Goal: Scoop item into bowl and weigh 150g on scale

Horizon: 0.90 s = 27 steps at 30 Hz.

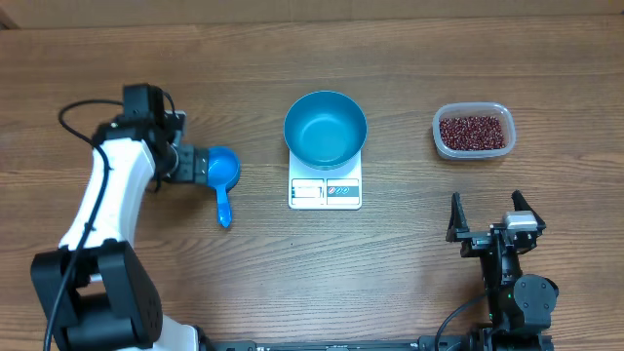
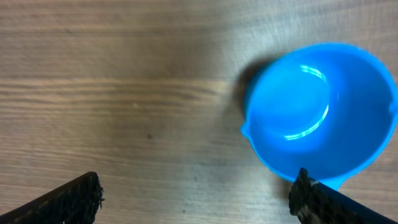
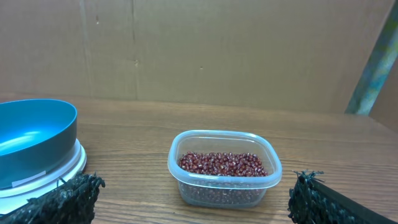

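The left jaws are spread wide and nothing is grasped between them; the blue scoop [image 1: 223, 171] [image 2: 320, 112] is seen just ahead of them on the bench [image 1: 390, 58], its cup toward the right finger [image 2: 311, 196]; whether that finger touches the cup cannot be told. The right jaws are likewise released and empty; the beans [image 1: 473, 131] [image 3: 221, 163] are heaped in the clear tub [image 1: 441, 144] [image 3: 171, 163], which is placed straight ahead of these jaws, well apart from them and centred between the fingers. The bowl [image 1: 326, 129] [image 3: 31, 140] is set upright on the scale [image 1: 325, 191] [image 3: 50, 177], ahead and to the left of the right jaws; no beans are seen in it.
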### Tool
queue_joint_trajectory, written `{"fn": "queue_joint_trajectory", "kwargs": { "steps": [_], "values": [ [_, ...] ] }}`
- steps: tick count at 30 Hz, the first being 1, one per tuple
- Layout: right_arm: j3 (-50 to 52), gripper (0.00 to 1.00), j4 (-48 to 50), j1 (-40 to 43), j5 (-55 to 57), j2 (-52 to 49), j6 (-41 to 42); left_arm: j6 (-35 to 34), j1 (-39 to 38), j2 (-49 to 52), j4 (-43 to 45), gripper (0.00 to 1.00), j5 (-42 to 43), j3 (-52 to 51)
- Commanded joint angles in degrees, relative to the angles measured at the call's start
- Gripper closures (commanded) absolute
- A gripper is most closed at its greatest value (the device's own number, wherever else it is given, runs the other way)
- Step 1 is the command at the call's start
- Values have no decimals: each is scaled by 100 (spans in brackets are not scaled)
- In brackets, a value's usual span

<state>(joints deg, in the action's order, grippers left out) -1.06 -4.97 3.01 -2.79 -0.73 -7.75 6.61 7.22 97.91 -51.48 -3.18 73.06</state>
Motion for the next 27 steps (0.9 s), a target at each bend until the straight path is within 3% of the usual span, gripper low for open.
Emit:
{"fn": "queue_joint_trajectory", "kwargs": {
  "steps": [1,14,27],
  "values": [
    [59,0,33,17,-31,57,-24,74,103,184,-98,1,199,540],
    [59,0,35,17,-31,57,-24,546,94,1115,-999,1,275,1508],
    [59,0,33,17,-31,57,-24,909,87,1556,-911,0,275,1593]
  ]
}}
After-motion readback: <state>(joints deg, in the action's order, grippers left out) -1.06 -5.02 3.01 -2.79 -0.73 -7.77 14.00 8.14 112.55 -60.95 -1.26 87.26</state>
